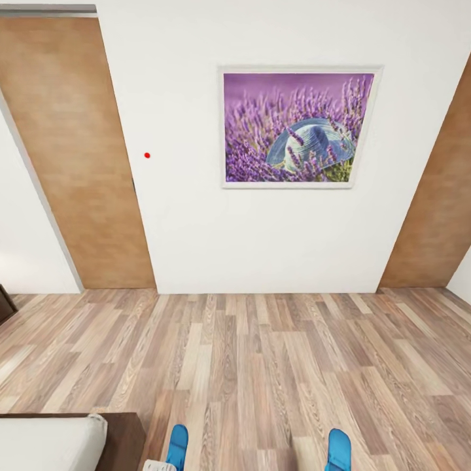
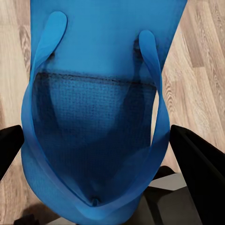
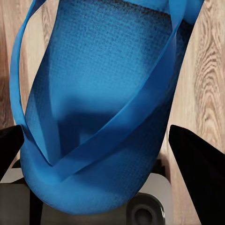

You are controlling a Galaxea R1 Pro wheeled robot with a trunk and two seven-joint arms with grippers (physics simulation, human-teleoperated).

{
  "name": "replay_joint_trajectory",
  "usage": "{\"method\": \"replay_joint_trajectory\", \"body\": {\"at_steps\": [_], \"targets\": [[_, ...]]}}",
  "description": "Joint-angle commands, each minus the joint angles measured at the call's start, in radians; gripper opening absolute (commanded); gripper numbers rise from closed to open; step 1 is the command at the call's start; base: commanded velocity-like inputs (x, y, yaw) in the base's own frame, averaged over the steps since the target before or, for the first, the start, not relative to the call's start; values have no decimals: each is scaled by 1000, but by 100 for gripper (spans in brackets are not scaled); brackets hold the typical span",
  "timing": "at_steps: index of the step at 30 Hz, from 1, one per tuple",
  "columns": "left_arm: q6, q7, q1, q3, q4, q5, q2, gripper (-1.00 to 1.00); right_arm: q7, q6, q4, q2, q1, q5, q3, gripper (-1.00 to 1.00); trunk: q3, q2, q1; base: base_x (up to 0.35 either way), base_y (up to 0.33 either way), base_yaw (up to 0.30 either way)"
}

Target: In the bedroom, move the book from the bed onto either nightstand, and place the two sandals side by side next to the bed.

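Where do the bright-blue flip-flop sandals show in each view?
Head view: two bright-blue flip-flop sandals at the bottom edge, one left, one right.
Left wrist view: one sandal between the black fingers.
Right wrist view: the other sandal, likewise.
Shared landmark: wood-plank floor.

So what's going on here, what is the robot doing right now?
The robot faces a white wall with a lavender picture, carrying one blue sandal in each gripper. The left sandal sits between the left gripper's fingers, the right sandal between the right gripper's. A corner of the bed shows at lower left, so neither sandal is on the floor yet.
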Motion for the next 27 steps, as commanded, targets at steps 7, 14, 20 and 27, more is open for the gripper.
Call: {"method": "replay_joint_trajectory", "body": {"at_steps": [7,14,20,27], "targets": [[-5,-2,-1,10,1,-10,-4,-100,4,-1,0,0,-1,-10,7,-100,-2,-2,1,335,0,0],[-5,-2,-1,10,1,-10,-5,-100,4,-1,0,0,-1,-10,7,-100,-2,-2,1,335,0,0],[-5,-2,-1,9,1,-10,-6,-100,4,-1,0,0,-1,-9,7,-100,-2,-2,1,335,0,0],[-5,-2,-1,10,1,-10,-6,-100,4,-1,0,0,-1,-9,7,-100,-2,-2,1,335,0,0]]}}
